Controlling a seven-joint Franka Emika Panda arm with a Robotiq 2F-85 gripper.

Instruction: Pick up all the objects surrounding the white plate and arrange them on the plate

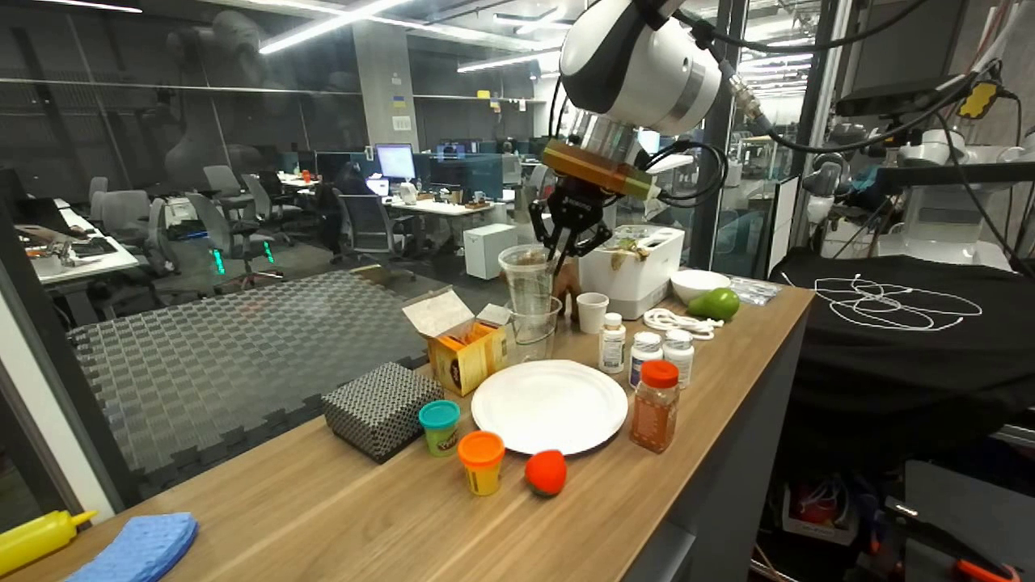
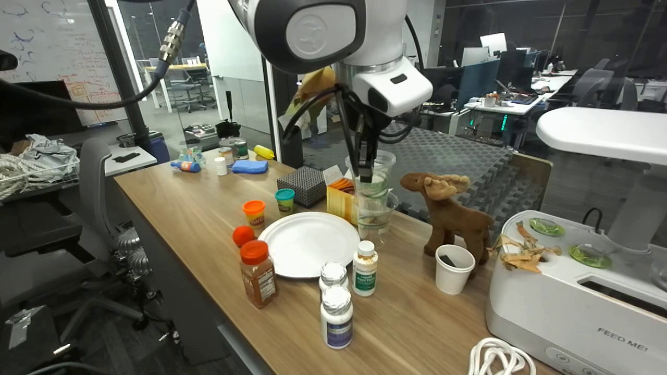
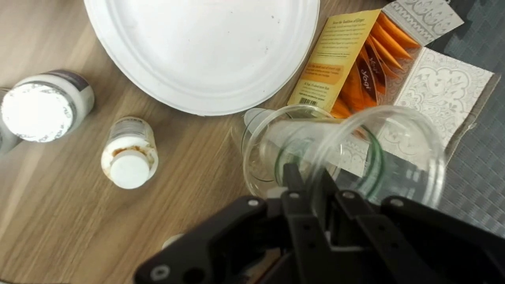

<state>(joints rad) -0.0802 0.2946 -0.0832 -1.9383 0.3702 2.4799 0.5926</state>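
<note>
From left to right in an exterior view, wood-grained surface (image 1: pixel 323 501) gives open room between a blue sponge (image 1: pixel 137 550) and a rough-textured box (image 1: pixel 384 404). Two rounded tubs (image 1: pixel 441 436) and a flapped cardboard carton (image 1: pixel 465 364) stand just beside the smooth white plate (image 1: pixel 550 408). Behind the plate, my pincer (image 1: pixel 558 259) is nearly together, pinching the wall of a thin clear cup (image 1: pixel 527 283); that cup's base sits inside the clear tumbler (image 1: pixel 535 335) beneath. Three white bottles (image 1: pixel 612 347) stand right of the plate, then a red-capped jar (image 1: pixel 656 412) near the surface's long edge.
</note>
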